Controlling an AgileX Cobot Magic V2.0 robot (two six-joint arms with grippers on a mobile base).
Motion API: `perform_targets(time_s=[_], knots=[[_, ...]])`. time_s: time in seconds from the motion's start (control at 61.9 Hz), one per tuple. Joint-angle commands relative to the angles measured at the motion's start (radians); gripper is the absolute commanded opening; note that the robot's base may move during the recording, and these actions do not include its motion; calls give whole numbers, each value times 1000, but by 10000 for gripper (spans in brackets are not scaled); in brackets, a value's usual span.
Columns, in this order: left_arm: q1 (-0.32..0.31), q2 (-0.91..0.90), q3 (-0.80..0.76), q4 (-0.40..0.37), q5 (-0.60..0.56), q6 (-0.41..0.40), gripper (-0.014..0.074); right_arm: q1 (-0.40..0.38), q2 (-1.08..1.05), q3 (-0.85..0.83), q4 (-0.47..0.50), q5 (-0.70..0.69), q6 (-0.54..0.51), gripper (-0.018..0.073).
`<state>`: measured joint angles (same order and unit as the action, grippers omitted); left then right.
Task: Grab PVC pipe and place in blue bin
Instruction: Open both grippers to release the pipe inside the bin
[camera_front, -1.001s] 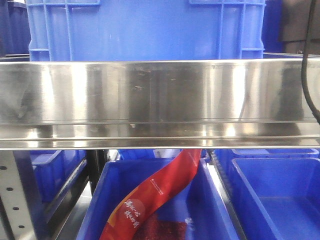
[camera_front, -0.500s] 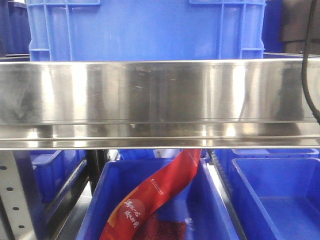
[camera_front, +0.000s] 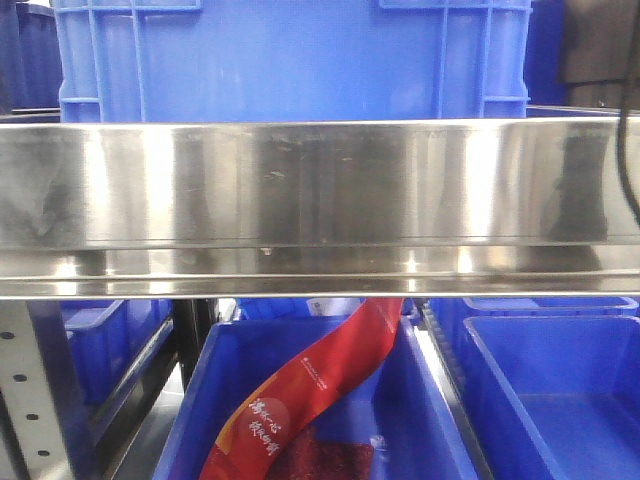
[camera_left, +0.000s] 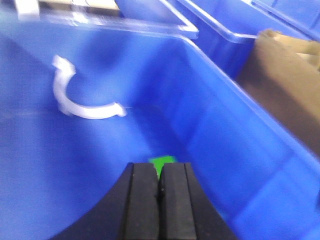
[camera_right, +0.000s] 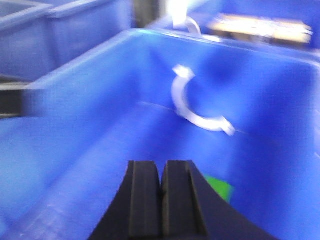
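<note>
Shelf rail (camera_front: 320, 205): a broad steel band across the middle of the front view. Against the earlier front pictures nothing here has shifted but the dark cable (camera_front: 628, 130) at the right edge, which now hangs a little differently. Judgement: the arms are moving out of this camera's sight.

Upper bin (camera_front: 290, 60): a blue crate standing above the rail; no arm shows near it.

Lower bins: blue tubs below the rail, one holding a red packet (camera_front: 310, 400) that leans up toward the rail.

Blue bin (camera_left: 240, 165): fills both wrist views; walls and floor blurred, so both cameras are likely in motion.

PVC pipe (camera_left: 82, 97): a white curved piece lying on the floor of the blue bin, toward the far wall, also seen from the right wrist (camera_right: 192, 107). It lies well apart from both tools. Judgement: the piece already rests in a blue bin, so either the placing is done or this is the pick-up bin; the pictures do not settle which.

Green patch (camera_left: 162, 162): a small patch on the bin floor, just beyond the tool tips.

Left tool (camera_left: 159, 187): pads pressed together, nothing between them, aimed down and forward into the bin.

Right tool (camera_right: 162, 185): pads together likewise, empty, pointing into the bin toward the pipe.
</note>
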<state>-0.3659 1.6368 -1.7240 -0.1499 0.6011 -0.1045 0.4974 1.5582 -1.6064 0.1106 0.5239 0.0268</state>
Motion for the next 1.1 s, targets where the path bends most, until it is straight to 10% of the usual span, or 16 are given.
perform_targets(time_s=[0.0, 0.387, 1.082], knots=[[8, -38, -7, 54, 6, 7, -111, -49, -35, -8, 50, 20, 17, -167], [0, -213, 128, 66, -68, 134, -111, -119, -190, 99, 80, -84, 17, -167], [76, -675, 875, 20, -624, 131, -111, -231, -690, 817, 39, -489, 17, -167]])
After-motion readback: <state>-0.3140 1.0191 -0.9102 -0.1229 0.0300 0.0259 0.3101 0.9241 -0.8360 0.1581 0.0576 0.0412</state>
